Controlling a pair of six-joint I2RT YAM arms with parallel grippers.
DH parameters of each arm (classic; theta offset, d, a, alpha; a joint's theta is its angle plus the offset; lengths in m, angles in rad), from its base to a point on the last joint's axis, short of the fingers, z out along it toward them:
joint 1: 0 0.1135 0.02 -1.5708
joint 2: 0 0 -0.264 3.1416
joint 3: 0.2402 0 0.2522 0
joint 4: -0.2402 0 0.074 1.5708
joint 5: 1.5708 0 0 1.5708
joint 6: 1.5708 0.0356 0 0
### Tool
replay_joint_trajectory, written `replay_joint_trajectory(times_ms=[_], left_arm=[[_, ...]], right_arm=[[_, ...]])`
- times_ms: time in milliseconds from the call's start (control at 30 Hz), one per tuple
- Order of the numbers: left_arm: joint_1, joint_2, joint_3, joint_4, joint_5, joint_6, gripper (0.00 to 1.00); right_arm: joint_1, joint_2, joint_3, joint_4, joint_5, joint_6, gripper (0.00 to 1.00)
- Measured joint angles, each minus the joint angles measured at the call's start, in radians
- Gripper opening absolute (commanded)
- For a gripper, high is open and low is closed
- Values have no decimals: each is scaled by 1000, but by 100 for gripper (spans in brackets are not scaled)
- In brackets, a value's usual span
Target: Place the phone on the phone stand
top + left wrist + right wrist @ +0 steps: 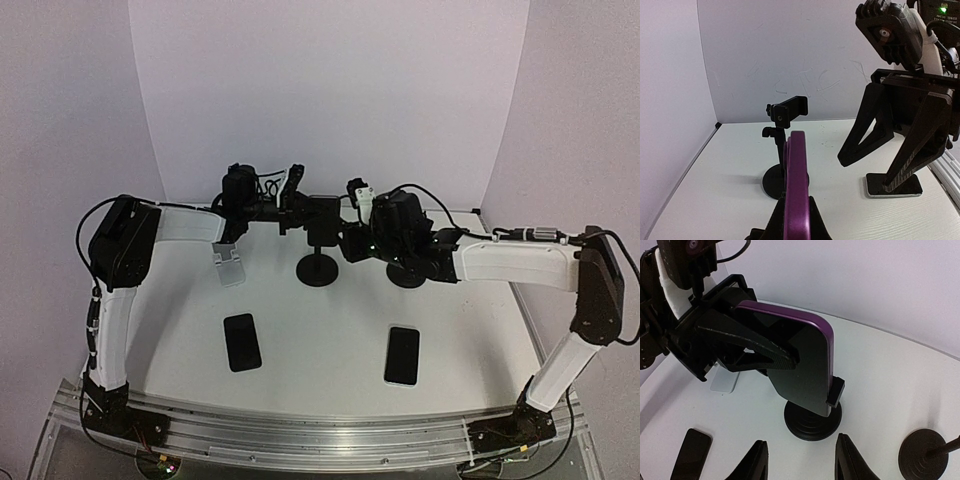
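Seating the phone (805,360) squarely in the clip is what matters now. The left pincer (788,354) is clamped on its purple-edged body, holding it upright over the phone stand (812,422) near the middle of the far edge of the surface (330,330), one lower corner at the stand's clip. Best release only once the clip bears it. The right pincer (800,446) hovers close by, parted and empty.

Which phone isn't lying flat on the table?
The purple-edged phone, held up by the left gripper at the black stand. The two dark phones lie flat on the table.
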State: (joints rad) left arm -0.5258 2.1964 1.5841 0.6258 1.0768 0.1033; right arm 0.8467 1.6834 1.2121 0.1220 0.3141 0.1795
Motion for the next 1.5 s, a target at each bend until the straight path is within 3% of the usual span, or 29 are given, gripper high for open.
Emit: replay_joint_trajectory(times_ms=[100,333,533,700,933,1100,1333,1500], left_arm=[[2,0,2,-1,11,-6,17],[18,1,6,-18,33,-46,24],[28,3,6,-40,47,-69,52],[42,-1,-10,-41,59,-73,65],[96,-67,-86,-124,75,6,71],[130,-159,-148,-146,73,34,72],[132,-249,-217,-147,73,39,72],[133,-274,-244,-157,72,50,72]], right_arm=[[0,-5,0,-4,0,0,41],[0,-5,0,-6,0,0,42],[0,-6,0,-10,0,0,47],[0,-22,0,-50,27,17,61],[-30,-99,11,-240,25,139,75],[-125,-132,126,-466,17,241,89],[-316,-124,386,-753,-50,242,85],[-486,-49,550,-886,-214,50,80]])
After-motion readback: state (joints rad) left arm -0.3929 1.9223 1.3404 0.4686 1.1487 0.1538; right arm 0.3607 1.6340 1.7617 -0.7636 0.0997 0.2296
